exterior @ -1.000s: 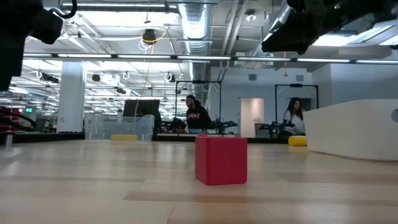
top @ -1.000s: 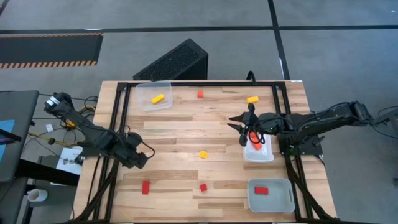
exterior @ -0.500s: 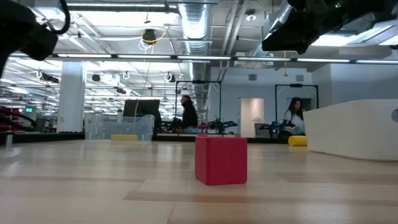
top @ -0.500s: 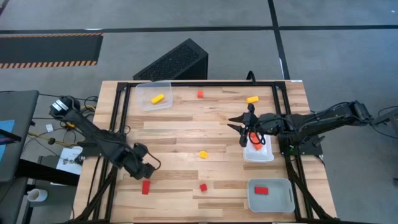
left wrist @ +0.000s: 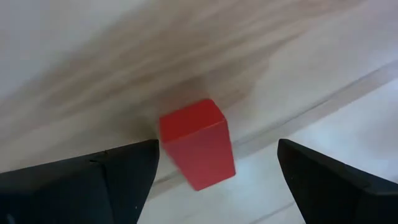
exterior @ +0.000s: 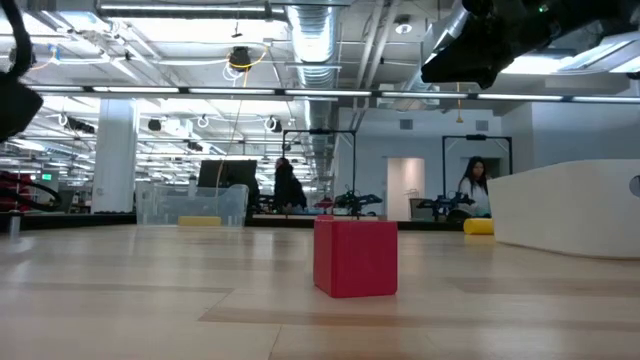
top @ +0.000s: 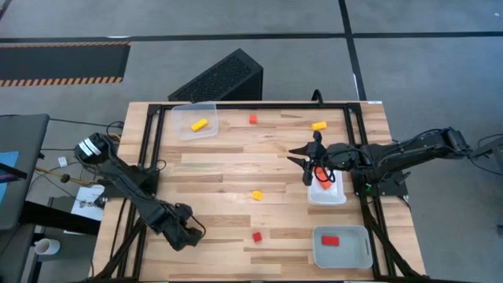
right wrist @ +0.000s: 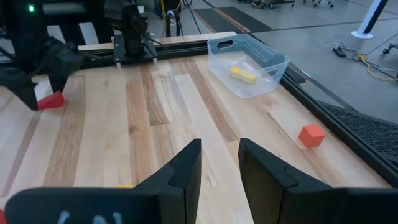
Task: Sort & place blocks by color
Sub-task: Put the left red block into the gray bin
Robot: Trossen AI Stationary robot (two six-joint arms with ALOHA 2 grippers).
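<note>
My left gripper point(top: 187, 233) is open near the table's near-left corner, directly over a red bar block point(left wrist: 198, 143). In the left wrist view its fingers stand on either side of the block, which lies flat on the wood. The high view hides this block under the gripper. My right gripper point(top: 302, 159) is open with a narrow gap. It hovers at the right, beside a white tray point(top: 334, 196) holding an orange block point(top: 324, 184). Loose on the table are a red cube point(top: 256, 236), a yellow block point(top: 257, 195), a red cube point(top: 252, 119) and a yellow block point(top: 318, 125).
A clear tray point(top: 194, 122) at the far left holds a yellow block point(top: 199, 124). A tray point(top: 343, 246) at the near right holds a red block point(top: 330, 240). A black frame runs along the table's edges. People stand in the room beyond the table.
My left gripper has travelled toward the table's near edge and a little to the right. It now covers the red bar that showed uncovered in the high view before. The blocks and the right arm have stayed where they were.
</note>
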